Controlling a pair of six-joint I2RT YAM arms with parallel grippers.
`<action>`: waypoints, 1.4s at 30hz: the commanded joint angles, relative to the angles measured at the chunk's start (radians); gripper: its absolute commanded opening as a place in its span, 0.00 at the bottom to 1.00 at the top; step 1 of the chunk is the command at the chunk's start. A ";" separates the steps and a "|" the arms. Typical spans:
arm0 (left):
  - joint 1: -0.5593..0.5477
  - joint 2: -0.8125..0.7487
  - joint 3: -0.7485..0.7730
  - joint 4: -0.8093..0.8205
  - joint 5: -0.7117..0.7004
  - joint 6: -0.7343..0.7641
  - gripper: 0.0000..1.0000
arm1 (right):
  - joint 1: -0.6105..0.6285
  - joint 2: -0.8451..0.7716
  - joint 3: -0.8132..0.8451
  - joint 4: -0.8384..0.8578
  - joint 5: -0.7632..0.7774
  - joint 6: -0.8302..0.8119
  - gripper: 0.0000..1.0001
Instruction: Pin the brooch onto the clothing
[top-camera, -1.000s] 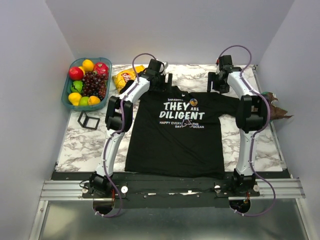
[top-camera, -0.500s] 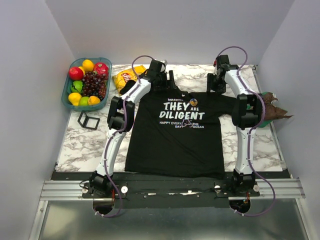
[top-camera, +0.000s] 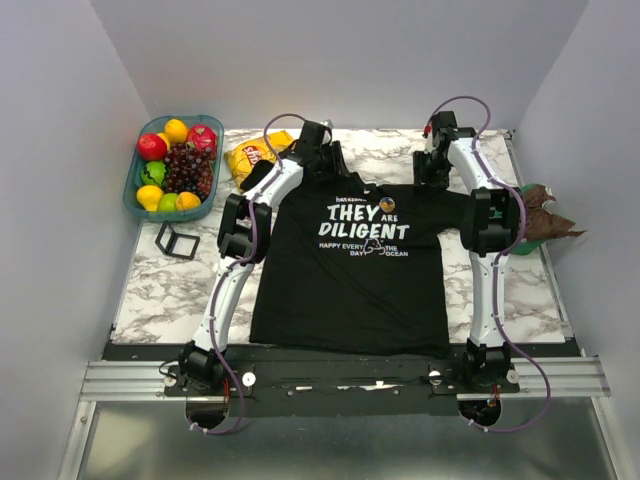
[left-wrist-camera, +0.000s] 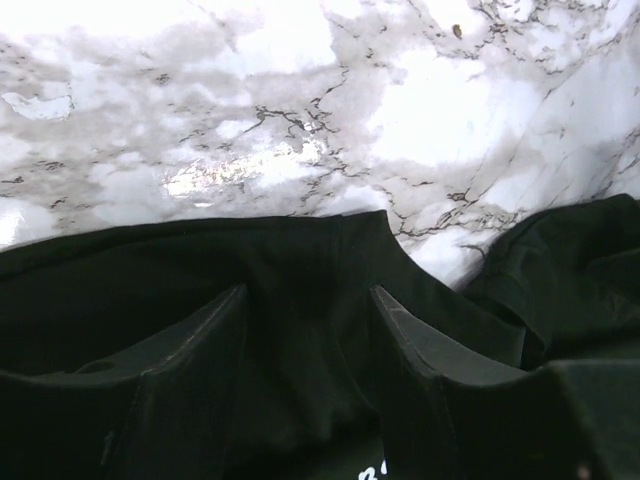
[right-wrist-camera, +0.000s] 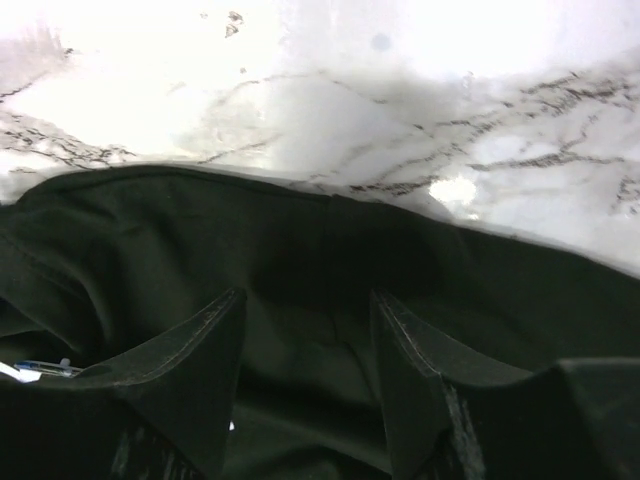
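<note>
The clothing (top-camera: 350, 290), a black T-shirt with white print, lies flat on the marble table. The brooch (top-camera: 387, 205), a tiny brownish-orange disc, sits on the shirt's chest just right of the word "THEY". My left gripper (top-camera: 335, 165) is down on the shirt's left shoulder. In the left wrist view its fingers (left-wrist-camera: 308, 295) stand apart over a raised fold of the black cloth (left-wrist-camera: 200, 260). My right gripper (top-camera: 428, 172) is down on the right shoulder. Its fingers (right-wrist-camera: 308, 300) also stand apart astride the dark fabric (right-wrist-camera: 150, 230).
A teal basket of fruit (top-camera: 178, 165) stands at the back left, with a yellow snack bag (top-camera: 252, 155) beside it. A small black square frame (top-camera: 177, 241) lies left of the shirt. A brown crumpled thing (top-camera: 548, 215) sits at the right edge.
Both grippers have narrowed their jaws and settled lower onto the shirt's shoulders. The shirt and the brooch have stayed where they were.
</note>
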 joint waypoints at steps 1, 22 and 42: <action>-0.006 0.046 0.009 -0.032 -0.015 -0.011 0.56 | 0.001 0.038 0.052 -0.065 -0.060 -0.021 0.59; 0.131 0.034 -0.085 0.160 -0.014 -0.218 0.37 | -0.052 0.061 0.062 -0.004 -0.077 0.072 0.06; 0.149 0.077 -0.059 0.325 0.012 -0.252 0.36 | -0.162 0.060 0.088 0.199 -0.218 0.313 0.04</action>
